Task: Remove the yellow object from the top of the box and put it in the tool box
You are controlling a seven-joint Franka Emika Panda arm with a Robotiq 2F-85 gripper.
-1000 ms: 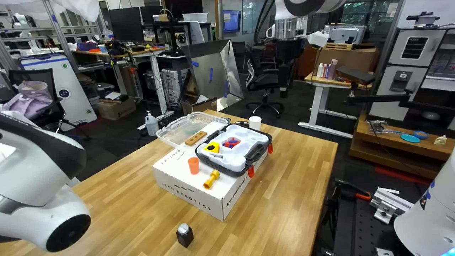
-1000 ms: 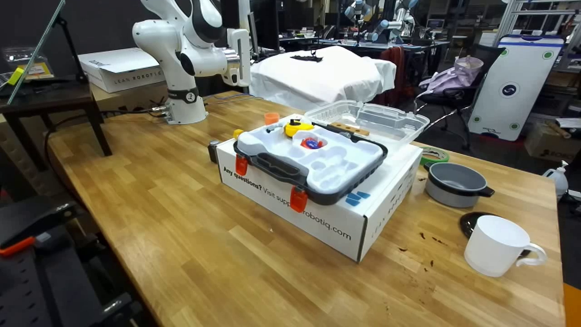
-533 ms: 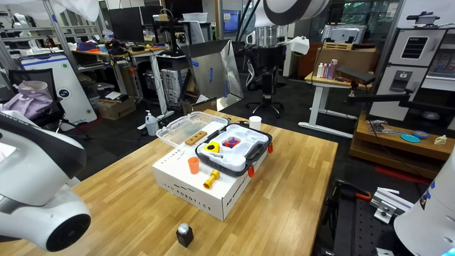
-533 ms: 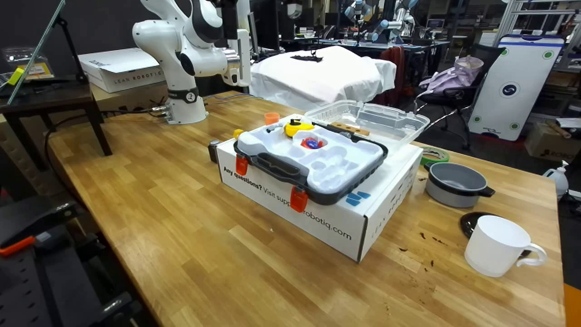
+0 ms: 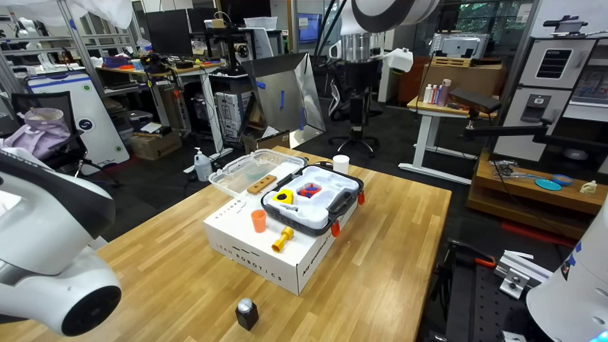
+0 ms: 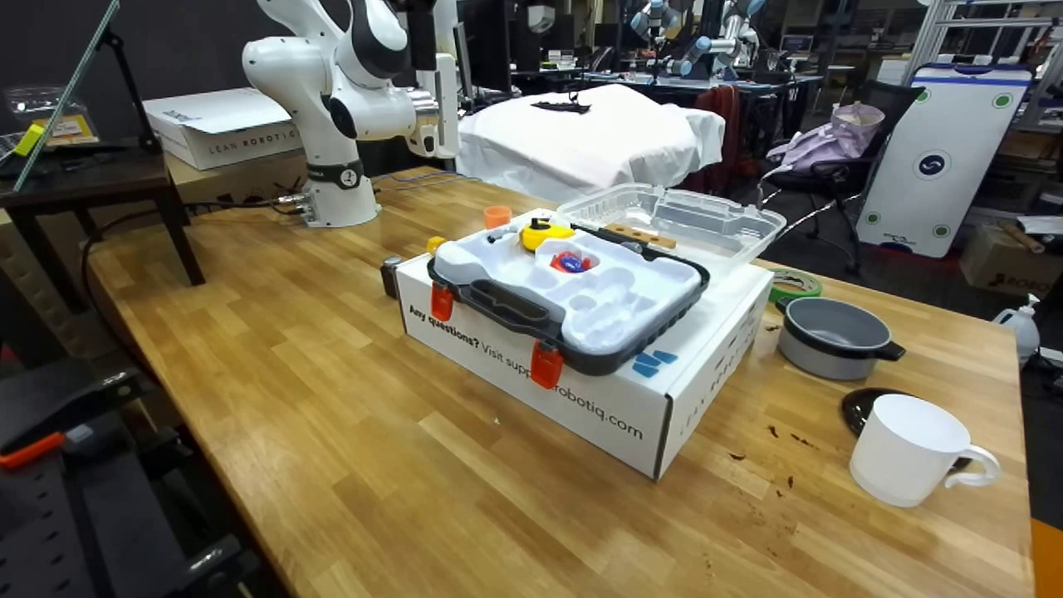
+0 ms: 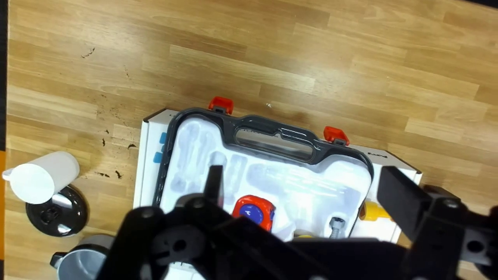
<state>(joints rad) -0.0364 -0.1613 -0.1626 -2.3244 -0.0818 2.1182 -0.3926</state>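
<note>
The yellow object (image 5: 283,239), a small bolt-like piece, lies on top of the white box (image 5: 232,230), beside the orange cup. It is mostly hidden behind the tool box in an exterior view (image 6: 435,243). The tool box (image 5: 332,183) sits open on the same box, its white tray holding a yellow tape measure (image 5: 283,196) and a red-blue one (image 5: 309,190). In the wrist view my gripper (image 7: 301,175) is open and empty, high above the tool box (image 7: 280,137). The yellow object (image 7: 373,212) shows there near the right finger, which partly covers it.
An orange cup (image 5: 259,221) stands on the box. A wooden strip (image 5: 262,184) lies by the clear lid (image 6: 706,220). A dark stamp (image 5: 247,313), grey pot (image 6: 835,340), white mug (image 6: 909,448) and green tape (image 6: 795,283) are on the table. Another white arm (image 5: 57,237) stands nearby.
My gripper has moved left and slightly lower in an exterior view, and its dark part has entered another view at the top. It is nearly still over the last half second. The objects have not moved.
</note>
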